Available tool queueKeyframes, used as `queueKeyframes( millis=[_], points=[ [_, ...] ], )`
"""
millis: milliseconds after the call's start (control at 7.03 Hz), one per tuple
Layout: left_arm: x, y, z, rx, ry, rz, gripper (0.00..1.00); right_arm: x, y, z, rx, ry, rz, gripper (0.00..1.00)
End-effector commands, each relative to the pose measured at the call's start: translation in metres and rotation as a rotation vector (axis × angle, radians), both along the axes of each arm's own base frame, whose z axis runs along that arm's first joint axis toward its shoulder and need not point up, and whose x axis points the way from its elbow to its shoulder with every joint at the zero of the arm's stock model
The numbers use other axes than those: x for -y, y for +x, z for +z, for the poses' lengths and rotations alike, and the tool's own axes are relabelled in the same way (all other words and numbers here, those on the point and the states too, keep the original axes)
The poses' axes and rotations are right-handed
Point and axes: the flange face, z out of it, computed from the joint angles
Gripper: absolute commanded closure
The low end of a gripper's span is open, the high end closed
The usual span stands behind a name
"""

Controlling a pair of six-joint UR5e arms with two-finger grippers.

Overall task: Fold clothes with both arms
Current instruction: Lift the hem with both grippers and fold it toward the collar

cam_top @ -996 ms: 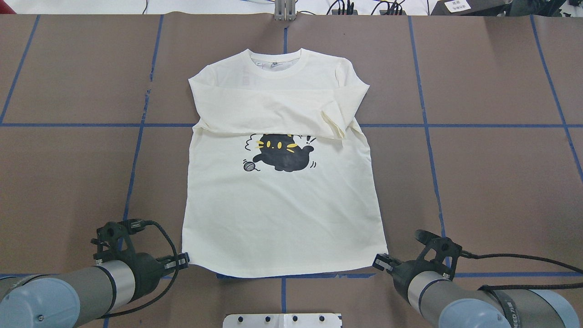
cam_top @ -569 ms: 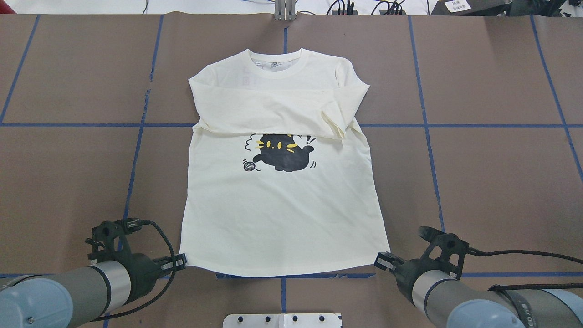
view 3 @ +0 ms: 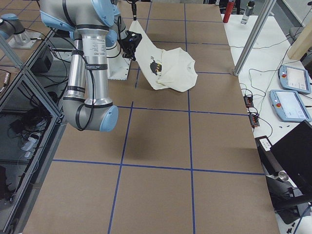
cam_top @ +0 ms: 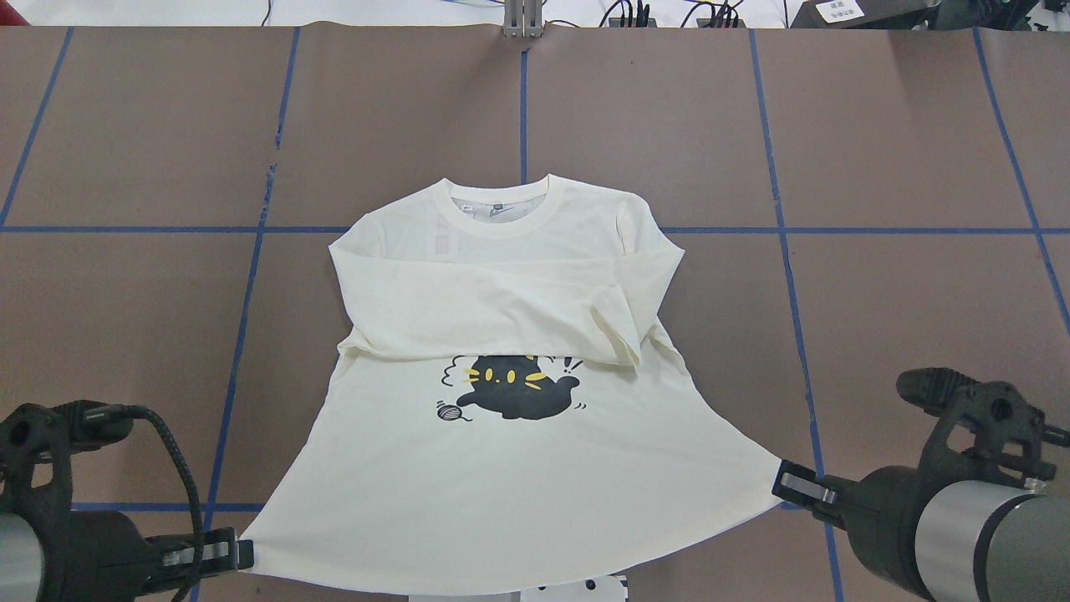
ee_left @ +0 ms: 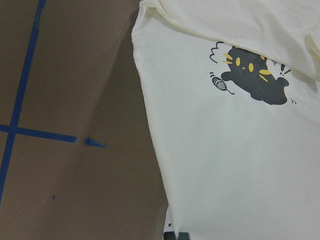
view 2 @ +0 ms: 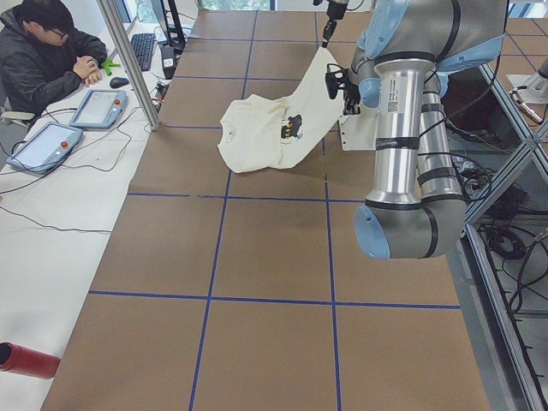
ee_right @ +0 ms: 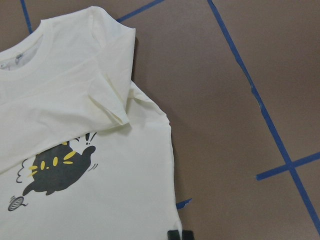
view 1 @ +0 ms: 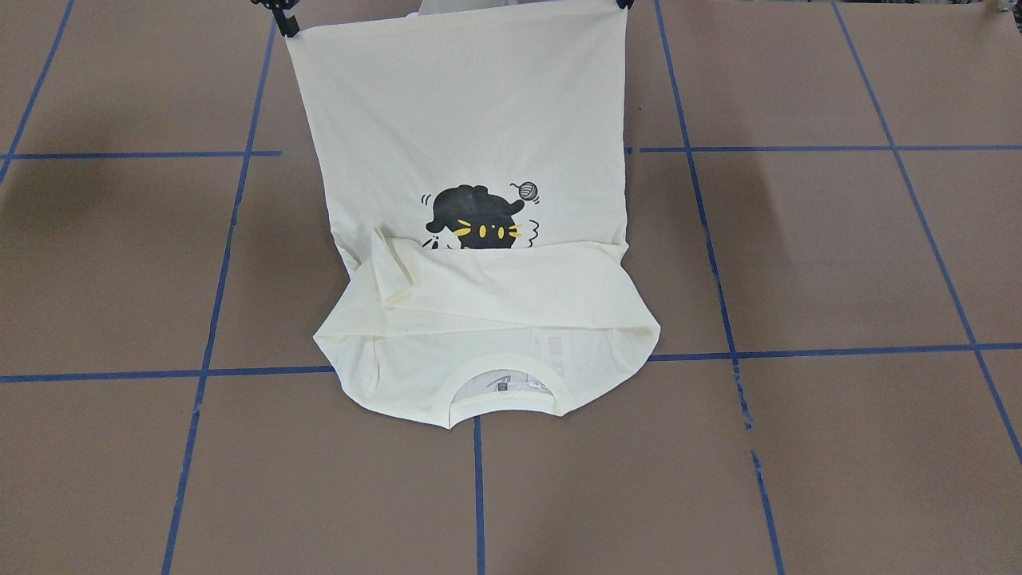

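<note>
The cream shirt [cam_top: 518, 468] lies face up with its black cat print [cam_top: 510, 386] showing and both sleeves folded across the chest. Its collar end rests on the table while the hem is raised and stretched wide. My left gripper [cam_top: 242, 553] is shut on the hem's left corner. At the other corner my right gripper [cam_top: 784, 485] is shut on the cloth. In the front-facing view the lifted shirt [view 1: 463, 104] hangs from the right gripper [view 1: 283, 24] and the left gripper [view 1: 623, 4]. Each wrist view shows the shirt [ee_left: 225, 150] [ee_right: 75, 125] running down from the fingertips at the bottom edge.
Blue tape lines [cam_top: 251, 276] grid the brown table. The white base mount [cam_top: 585, 589] peeks out under the hem at the near edge. A person [view 2: 43, 51] sits at a side desk with tablets [view 2: 98, 107]. A metal post [view 2: 128, 64] stands at that table edge.
Both grippers rose with the hem corners. The whole shirt slid toward the robot, and its hem now spreads wider.
</note>
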Motion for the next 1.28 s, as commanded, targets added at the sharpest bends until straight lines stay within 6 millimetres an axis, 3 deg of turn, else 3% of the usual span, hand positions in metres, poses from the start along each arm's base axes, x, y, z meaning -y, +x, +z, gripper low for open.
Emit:
queueKeyframes(
  millis=[0, 142, 427, 712, 996, 1139],
  points=[
    [0.069, -0.006, -0.003, 0.065, 0.218, -0.064, 1.0, 0.055, 0.002, -0.023, -0.023, 0.047, 0.017, 1.0],
    [0.125, 0.0, -0.007, 0.123, 0.277, -0.118, 1.0, 0.095, -0.012, -0.028, -0.055, 0.041, 0.067, 1.0],
    [0.203, 0.02, 0.007, 0.237, 0.294, -0.144, 1.0, 0.168, -0.019, -0.011, -0.178, 0.066, 0.099, 1.0],
    [0.248, 0.039, 0.021, 0.301, 0.277, -0.164, 1.0, 0.248, -0.058, 0.005, -0.195, 0.071, 0.141, 1.0],
    [0.301, 0.089, 0.062, 0.307, 0.275, -0.173, 1.0, 0.31, -0.107, 0.057, -0.178, 0.105, 0.157, 1.0],
    [0.324, 0.11, 0.083, 0.317, 0.283, -0.191, 1.0, 0.337, -0.124, 0.074, -0.176, 0.111, 0.171, 1.0]
  ],
)
